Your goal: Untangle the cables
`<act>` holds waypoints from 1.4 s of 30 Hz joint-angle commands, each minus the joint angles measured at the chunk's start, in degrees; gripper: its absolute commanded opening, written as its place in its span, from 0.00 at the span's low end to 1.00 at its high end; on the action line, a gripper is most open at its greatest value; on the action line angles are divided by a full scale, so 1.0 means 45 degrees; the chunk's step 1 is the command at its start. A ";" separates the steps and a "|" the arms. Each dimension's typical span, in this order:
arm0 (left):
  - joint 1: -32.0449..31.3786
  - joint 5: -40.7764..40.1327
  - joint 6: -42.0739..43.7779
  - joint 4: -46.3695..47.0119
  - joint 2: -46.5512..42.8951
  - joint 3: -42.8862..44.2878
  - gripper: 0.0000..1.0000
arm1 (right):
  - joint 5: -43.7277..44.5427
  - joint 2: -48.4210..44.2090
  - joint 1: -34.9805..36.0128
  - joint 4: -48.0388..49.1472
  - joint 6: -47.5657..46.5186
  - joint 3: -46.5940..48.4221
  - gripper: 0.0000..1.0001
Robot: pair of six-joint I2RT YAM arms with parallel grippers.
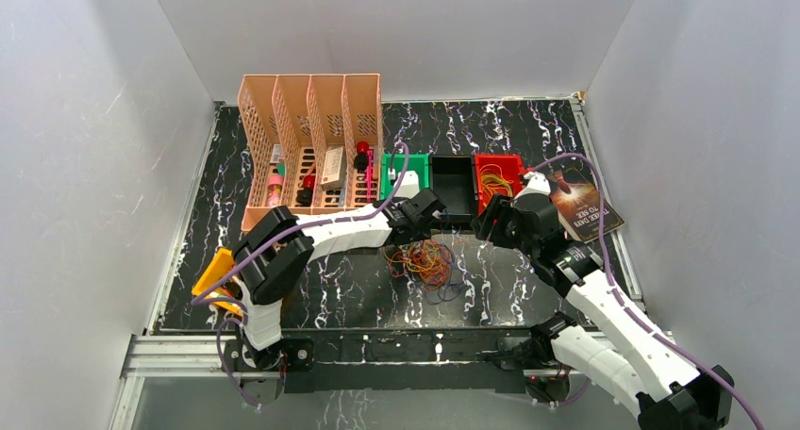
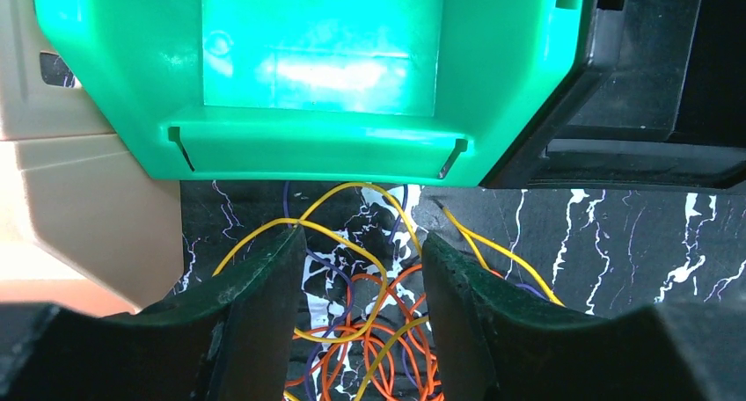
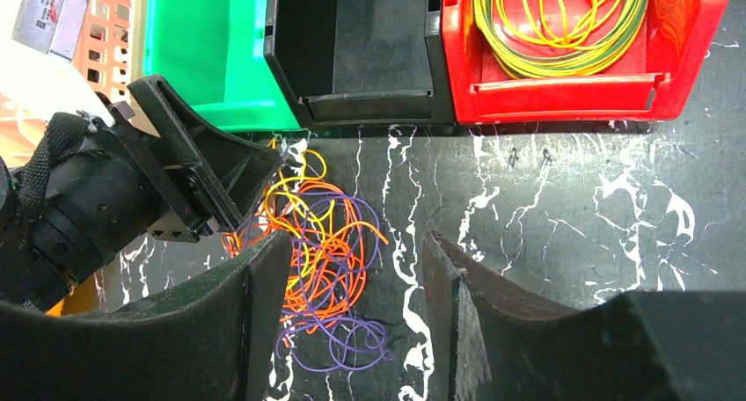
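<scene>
A tangle of thin orange, yellow and purple cables (image 1: 429, 260) lies on the black marbled table in front of the bins. My left gripper (image 1: 417, 230) is open and low over the tangle's far-left edge. In the left wrist view its fingertips (image 2: 361, 243) straddle yellow and orange loops (image 2: 369, 322) without closing on them. My right gripper (image 1: 491, 224) is open and empty, just right of the tangle. In the right wrist view (image 3: 356, 247) the cables (image 3: 321, 243) lie by its left finger. A red bin (image 3: 563, 93) holds coiled yellow and green cables (image 3: 563, 23).
A green bin (image 1: 408, 169), a black bin (image 1: 453, 187) and the red bin (image 1: 497, 177) stand in a row behind the tangle. A peach file organiser (image 1: 311, 147) stands at the back left. A book (image 1: 585, 204) lies at the right. A yellow-orange object (image 1: 215, 274) sits at the left edge.
</scene>
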 commanded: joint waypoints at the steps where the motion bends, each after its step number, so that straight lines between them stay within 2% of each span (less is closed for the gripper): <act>1: 0.0061 -0.0400 0.0061 -0.0169 0.0128 0.0381 0.48 | 0.0349 -0.0280 0.0062 0.0232 -0.0220 -0.0070 0.64; 20: 0.0121 -0.0532 0.0127 -0.0170 -0.0206 -0.0072 0.00 | 0.0281 -0.0253 0.0062 0.0310 -0.0220 -0.0120 0.64; 27: 0.0123 -0.0310 0.0988 0.0734 -0.1817 -0.0959 0.00 | 0.0306 -0.0272 0.0068 0.0344 -0.0246 -0.0065 0.65; 35: 0.0112 0.2109 0.3256 0.2287 -0.4425 -0.2178 0.00 | 0.0160 -0.0365 0.0063 0.0964 -0.0543 -0.0041 0.65; 42: 0.0111 0.3355 0.4764 0.2928 -0.6604 -0.2722 0.00 | -0.0620 -0.0349 0.0062 0.1860 -0.1199 -0.0147 0.67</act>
